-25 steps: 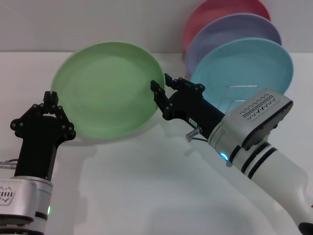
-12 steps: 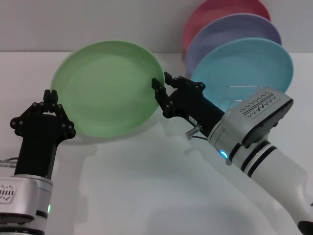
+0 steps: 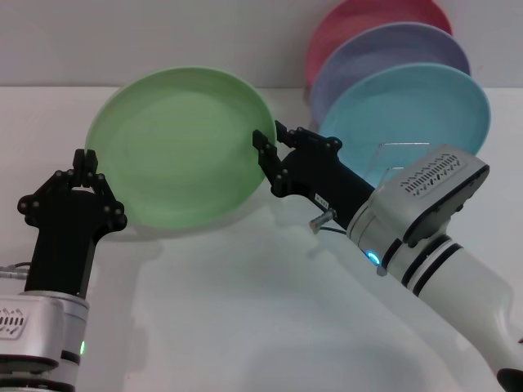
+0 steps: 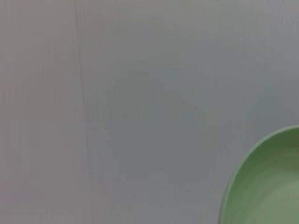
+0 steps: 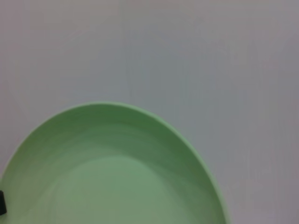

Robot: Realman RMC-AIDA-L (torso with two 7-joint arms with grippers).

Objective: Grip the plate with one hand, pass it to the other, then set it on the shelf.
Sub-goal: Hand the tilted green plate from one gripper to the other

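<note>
The light-green plate (image 3: 180,147) is held up off the table, tilted with its face toward me. My left gripper (image 3: 85,160) is shut on the plate's lower left rim. The right gripper (image 3: 271,144) grips the right rim, with one finger in front and one behind. In the left wrist view only an arc of the plate (image 4: 266,186) shows. The right wrist view is filled low down by the plate (image 5: 117,177). The shelf (image 3: 406,144), a thin silver wire rack, stands at the back right behind the right arm.
Three plates stand upright in the rack: a light-blue plate (image 3: 425,106) in front, then a lavender plate (image 3: 384,49), then a pink plate (image 3: 368,15). The white tabletop (image 3: 245,310) lies below both arms, and a pale wall is behind.
The right gripper's front finger has closed slightly on the plate's right rim. The plate and the left gripper have hardly moved.
</note>
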